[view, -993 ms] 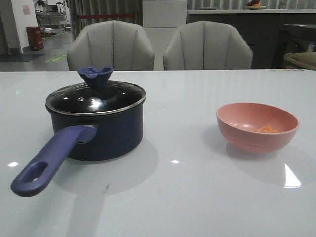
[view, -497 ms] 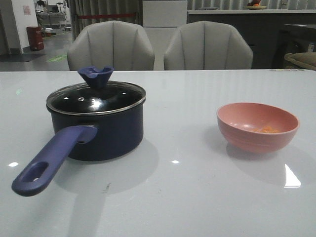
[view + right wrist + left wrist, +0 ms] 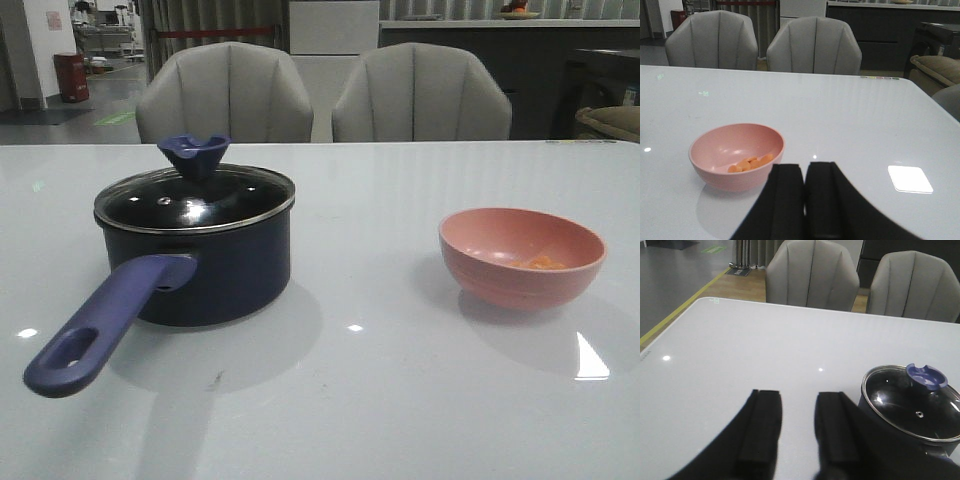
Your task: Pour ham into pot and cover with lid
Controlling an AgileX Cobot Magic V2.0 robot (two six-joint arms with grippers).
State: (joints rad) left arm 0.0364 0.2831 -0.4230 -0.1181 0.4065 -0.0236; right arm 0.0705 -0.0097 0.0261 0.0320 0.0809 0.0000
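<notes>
Toward the table's [image 3: 380, 400] left edge stood the pot [image 3: 215, 265], lid [image 3: 195, 200] on; ham [image 3: 751, 163] lay in the bowl [image 3: 520, 258] rightward; left gripper [image 3: 797, 427] slightly parted, right gripper [image 3: 804, 197] nearly closed, both empty; lid removal seemingly due next.

Brightness: bright, even.
Light source: overhead, judged from reflections on the glossy table [image 3: 400, 400].
Glare: bright patch at 4 o'clock in the front view; a spot on the lid [image 3: 195, 208] (small, white).
Shadows: soft, falling toward the camera under the pot [image 3: 215, 265] and bowl [image 3: 521, 256].
Focus: background chairs [image 3: 224, 92] slightly soft; the dark wrist-view fingers [image 3: 760, 432] lack detail.
</notes>
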